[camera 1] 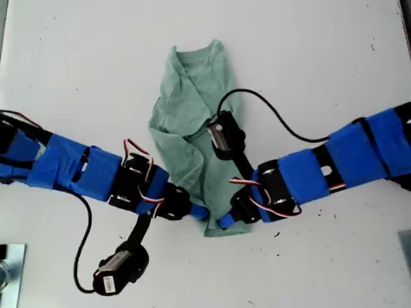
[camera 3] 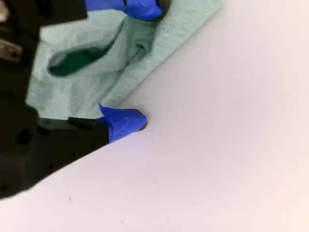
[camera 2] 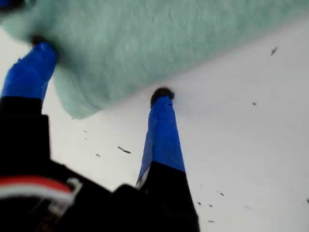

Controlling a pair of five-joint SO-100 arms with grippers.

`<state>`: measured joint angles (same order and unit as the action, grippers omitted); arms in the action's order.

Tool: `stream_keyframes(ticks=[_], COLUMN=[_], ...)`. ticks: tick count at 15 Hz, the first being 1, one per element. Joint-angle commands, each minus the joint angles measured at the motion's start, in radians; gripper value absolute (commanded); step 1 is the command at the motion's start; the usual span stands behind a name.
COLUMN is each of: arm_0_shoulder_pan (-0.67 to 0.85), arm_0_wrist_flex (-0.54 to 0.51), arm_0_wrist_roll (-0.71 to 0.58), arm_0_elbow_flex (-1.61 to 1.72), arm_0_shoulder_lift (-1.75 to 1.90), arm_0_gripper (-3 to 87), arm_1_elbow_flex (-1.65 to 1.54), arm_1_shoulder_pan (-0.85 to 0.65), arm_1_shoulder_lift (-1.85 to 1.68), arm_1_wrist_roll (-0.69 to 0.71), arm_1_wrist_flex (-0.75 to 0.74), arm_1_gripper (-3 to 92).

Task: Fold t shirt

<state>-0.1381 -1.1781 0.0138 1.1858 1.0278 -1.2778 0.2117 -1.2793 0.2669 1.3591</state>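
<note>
The pale green t shirt [camera 1: 189, 109] lies rumpled and folded narrow on the white table [camera 1: 77, 64], neck toward the exterior view's top. My first gripper [camera 1: 198, 210] comes in from the exterior view's left and stands open at the hem's corner. In the first wrist view the t shirt [camera 2: 145, 43] corner sits between the spread blue fingertips [camera 2: 161, 99] of my first gripper [camera 2: 99, 77]. My second gripper [camera 1: 226, 220] reaches from the exterior view's right to the same hem. My second gripper [camera 3: 131, 63] is open astride the t shirt [camera 3: 82, 92] edge, beside a dark opening in the cloth.
A black camera [camera 1: 223, 131] on the second arm hangs over the shirt's middle, and its black cable [camera 1: 282, 125] loops across the table. The first arm's camera [camera 1: 115, 274] sits low in the exterior view. A metallic object [camera 1: 9, 269] shows at the exterior view's bottom left corner.
</note>
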Motion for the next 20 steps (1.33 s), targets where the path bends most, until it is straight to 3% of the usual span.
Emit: stream_keyframes(ticks=[1, 2, 3, 4, 9, 12, 18, 20], arm_0_shoulder_pan=[0.057, 0.057, 0.057, 0.051, -0.091, -0.186, 0.031, 0.141], arm_0_wrist_flex=[-0.089, -0.074, -0.049, -0.048, -0.067, -0.005, 0.043, -0.012], arm_0_wrist_roll=[-0.038, -0.078, -0.118, -0.114, -0.13, -0.144, -0.385, -0.422], arm_0_elbow_flex=[-0.238, -0.252, -0.252, -0.252, -0.25, -0.249, -0.229, -0.179], arm_0_shoulder_lift=[-0.192, -0.204, -0.212, -0.21, -0.051, 0.124, 0.169, 0.273], arm_0_gripper=[29.7, 23.1, 6.4, -0.2, -0.2, -0.2, -0.2, -0.2], arm_1_elbow_flex=[0.064, 0.084, 0.104, 0.11, 0.201, 0.282, 0.221, 0.224], arm_1_shoulder_pan=[0.005, 0.011, 0.015, 0.017, 0.046, 0.063, -0.233, -0.357], arm_1_shoulder_lift=[0.103, 0.138, 0.156, 0.155, 0.005, -0.12, -0.21, -0.218], arm_1_wrist_roll=[-0.034, -0.044, -0.043, -0.023, 0.1, 0.153, 0.456, 0.586], arm_1_wrist_flex=[-0.028, -0.037, -0.041, -0.052, 0.048, 0.081, -0.035, -0.098], arm_1_gripper=[23.8, 8.8, 0.9, -0.8, -0.8, -0.8, -0.8, -0.9])
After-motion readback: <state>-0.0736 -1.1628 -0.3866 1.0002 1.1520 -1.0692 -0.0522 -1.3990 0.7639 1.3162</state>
